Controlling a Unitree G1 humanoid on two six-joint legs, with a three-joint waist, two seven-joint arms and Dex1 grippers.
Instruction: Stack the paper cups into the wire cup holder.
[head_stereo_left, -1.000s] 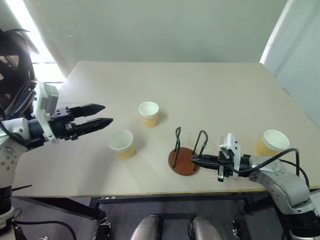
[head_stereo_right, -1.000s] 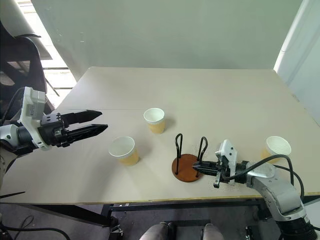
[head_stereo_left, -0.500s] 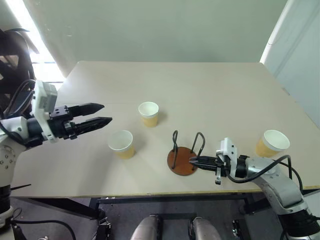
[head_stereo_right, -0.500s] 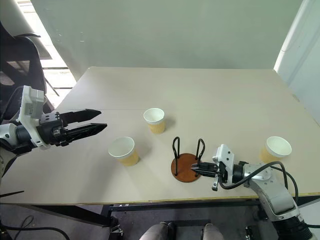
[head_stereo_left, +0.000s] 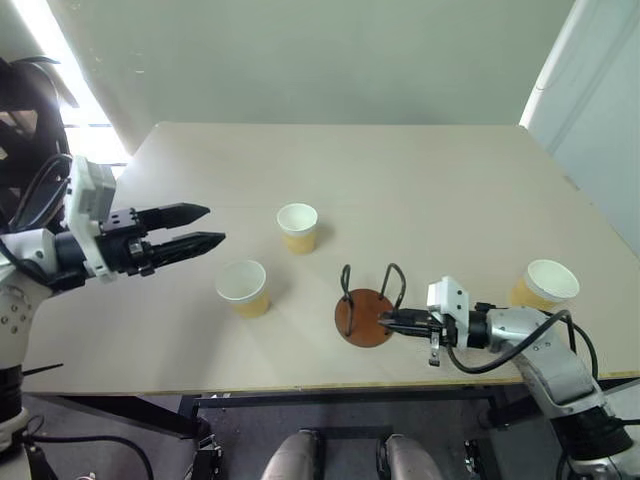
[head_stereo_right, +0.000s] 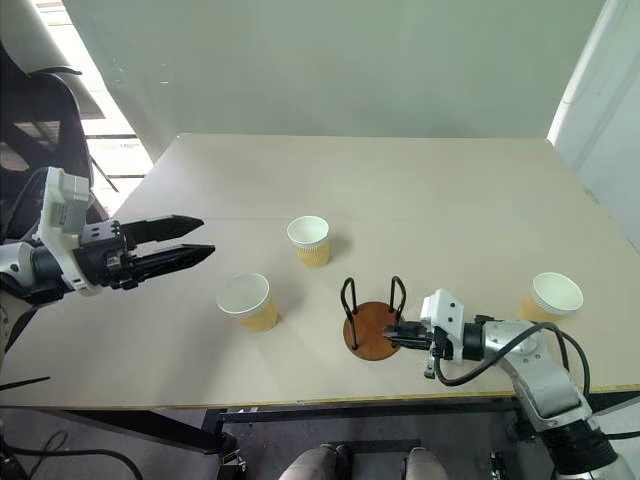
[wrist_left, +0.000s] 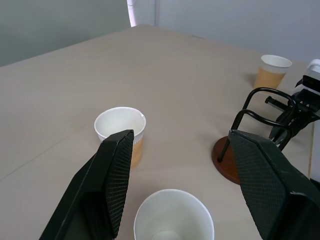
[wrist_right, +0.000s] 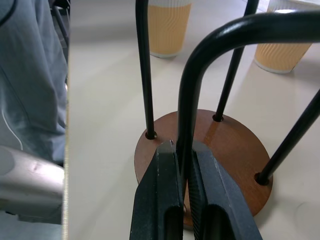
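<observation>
The pale beige table (head_stereo_left: 420, 190) runs past my view at the right corner, with a grey-green wall behind it. The wire cup holder (head_stereo_left: 364, 310) stands tilted near the front edge; my right gripper (head_stereo_left: 383, 320) is pinched on one of its wire loops, hiding part of the base. Two paper cups (head_stereo_left: 243, 287) (head_stereo_left: 297, 227) stand left of the holder, a third (head_stereo_left: 543, 285) well to its right. My left gripper (head_stereo_left: 205, 227) hovers wide open and empty, further left
</observation>
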